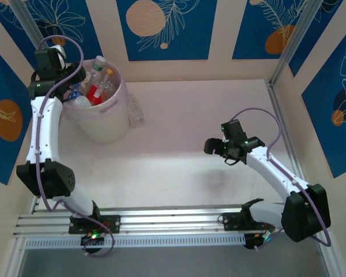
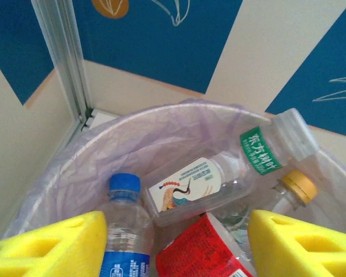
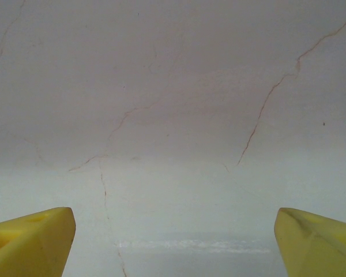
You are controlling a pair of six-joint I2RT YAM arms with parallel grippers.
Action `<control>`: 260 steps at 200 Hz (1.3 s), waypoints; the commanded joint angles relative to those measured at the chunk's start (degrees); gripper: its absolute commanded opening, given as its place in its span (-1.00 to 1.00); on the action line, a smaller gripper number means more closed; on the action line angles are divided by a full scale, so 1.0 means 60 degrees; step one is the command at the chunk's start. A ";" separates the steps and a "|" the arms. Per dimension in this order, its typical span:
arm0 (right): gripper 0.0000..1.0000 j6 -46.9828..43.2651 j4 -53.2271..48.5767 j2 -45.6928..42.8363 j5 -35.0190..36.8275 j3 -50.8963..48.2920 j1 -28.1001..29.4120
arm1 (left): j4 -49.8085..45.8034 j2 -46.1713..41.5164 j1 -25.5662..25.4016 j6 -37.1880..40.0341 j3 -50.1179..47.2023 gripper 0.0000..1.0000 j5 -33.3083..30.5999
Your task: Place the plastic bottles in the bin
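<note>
**One bottle lying outside the bin**

Nearest you, your right gripper (image 3: pixel 174 231) is hovering over the bare tabletop (image 3: pixel 173 104), right of centre, jaws apart and empty. Farther back, what looks like a clear bottle (image 1: pixel 136 112) is lying just beside the bin (image 1: pixel 106 124) in the far left corner. Your left gripper (image 2: pixel 176 242) is hanging above the bin, pads apart, gripping nothing. Its wrist view is giving you the plastic bottles (image 2: pixel 190 187) piled inside; the top view is giving you the stray.
</note>
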 commanded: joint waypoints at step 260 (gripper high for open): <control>0.80 0.0046 0.0224 0.0384 -0.0258 0.0580 0.0171 | -0.2394 -0.2447 -0.4717 0.0522 0.0238 0.29 -0.2785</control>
